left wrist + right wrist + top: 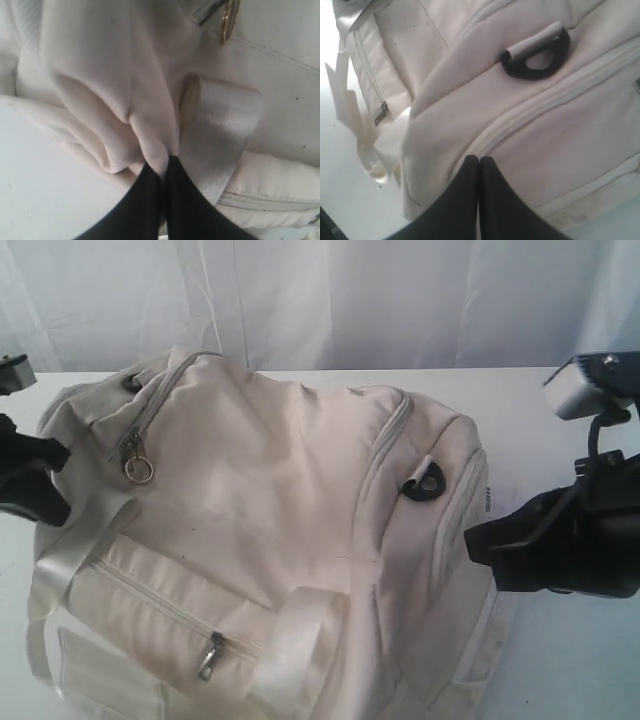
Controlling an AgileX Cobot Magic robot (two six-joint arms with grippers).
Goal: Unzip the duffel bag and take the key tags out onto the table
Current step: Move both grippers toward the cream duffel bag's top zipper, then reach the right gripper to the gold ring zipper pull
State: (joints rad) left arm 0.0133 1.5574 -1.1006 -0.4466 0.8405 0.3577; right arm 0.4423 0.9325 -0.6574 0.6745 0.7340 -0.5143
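Note:
The cream-white duffel bag lies on the white table with its zippers closed. A gold ring pull hangs at the left end of the top zipper. My left gripper is at the bag's left end, shut on a pinched fold of the bag's fabric beside a satin handle strap. My right gripper is shut on nothing, its tips close to the bag's right end below a black D-ring. The key tags are hidden.
A front pocket with a small metal zipper pull faces the near edge. White curtains hang behind the table. Bare tabletop shows to the right of the bag and along the back edge.

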